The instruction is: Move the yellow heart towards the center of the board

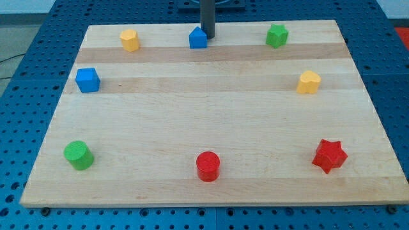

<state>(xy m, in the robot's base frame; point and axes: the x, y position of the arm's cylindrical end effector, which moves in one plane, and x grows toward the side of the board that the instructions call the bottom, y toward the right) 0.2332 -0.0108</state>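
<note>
Ringed around the wooden board (211, 128), middle bare. From the view's left: green cylinder (78, 155) low, blue cube (87, 80) above it, yellow hexagon-like block (130, 39) at the top. Then red cylinder (208, 166) at the bottom and blue pentagon-like block (198, 38) at the top, my tip (208, 36) touching or just beside its right side. Farther right: green star-like block (277, 36), yellow heart (308, 82) near the right edge, well apart from the tip; red star (330, 155) below. No pincer on this rod, so nothing grasped.

Viewpoint: high, facing my tip (208, 37) across the wooden board (211, 121).
Direction: downward, angled.
Nearness: moderate; whole board visible.
Views: one only.
</note>
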